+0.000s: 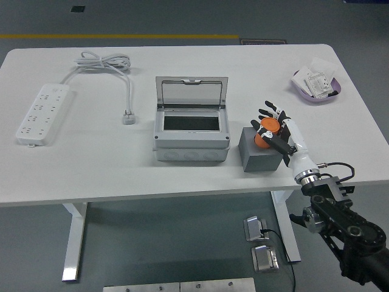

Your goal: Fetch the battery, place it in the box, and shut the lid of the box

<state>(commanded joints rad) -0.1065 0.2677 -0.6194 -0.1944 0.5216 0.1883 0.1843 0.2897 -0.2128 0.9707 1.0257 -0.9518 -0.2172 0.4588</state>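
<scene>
Orange and cylindrical, the battery (266, 129) is sitting on top of a dark grey block (261, 154) toward the right of the white table (91, 176), and the right hand (281, 132) is closing around it: the white and black fingers (268, 112) are curling over the battery from the far side while the thumb is lying across its near side, but the hand is still partly open around it, with the battery resting on or just above the block. The right arm is coming in from the lower right corner, its black forearm hanging off the table's near edge. Just to the left of the block, the grey box (191, 135) is standing in the middle of the table with its clear lid (191, 89) tilting up and back, showing the dark opening inside. A white power strip (42, 113) is lying at the left side, its cable (103, 62) looping across the far edge and ending in a plug (129, 117) well left of the box. A small purple dish (316, 86) holding white packets is resting near the far right corner.
</scene>
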